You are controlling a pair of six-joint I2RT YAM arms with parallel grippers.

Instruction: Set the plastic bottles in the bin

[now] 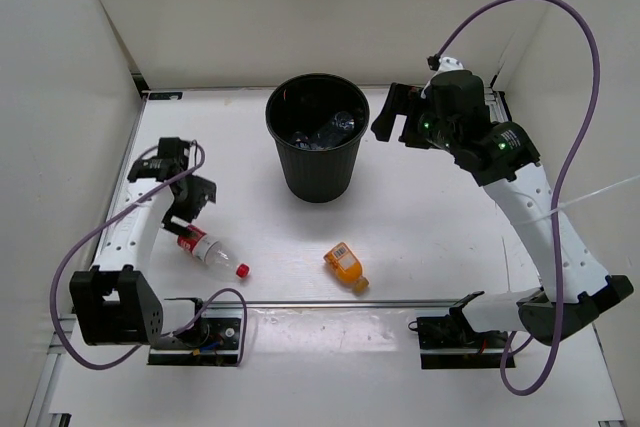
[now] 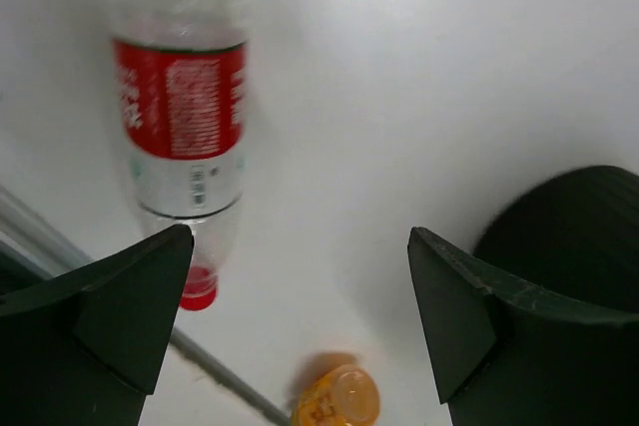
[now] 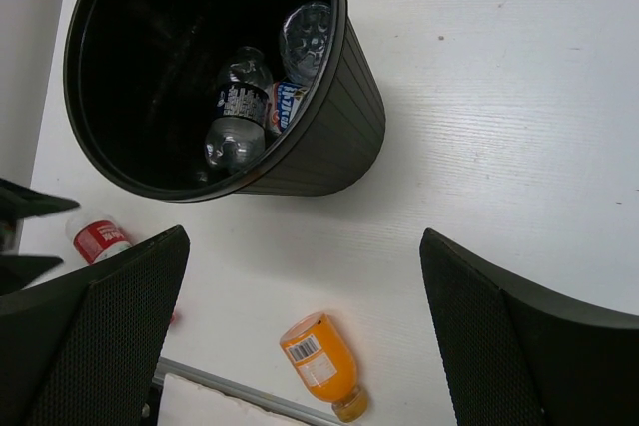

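A tapered black plastic bin (image 1: 318, 175) with finely ribbed walls stands on the white table (image 1: 450, 207), holding clear bottles (image 3: 240, 107), one of them dark-labelled. A transparent red-label bottle (image 1: 208, 250) lies on its side beneath the left gripper (image 2: 300, 236), whose jaws are spread wide and empty. A squat orange bottle (image 1: 345, 267) lies near the metal rail (image 1: 400, 302). The right gripper (image 3: 305, 236), equally wide and empty, hangs beside the bin's rim.

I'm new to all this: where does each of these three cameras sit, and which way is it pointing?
Top external: above and behind the arms, looking down on the table, bin, red-label bottle and orange bottle; left arm and right arm show.
Left wrist: on the left arm, facing down at the red-label bottle; the open left gripper frames it.
Right wrist: on the right arm, looking down into the bin; the open right gripper shows.
Shared: both wrist views catch the orange bottle and the red-label bottle.
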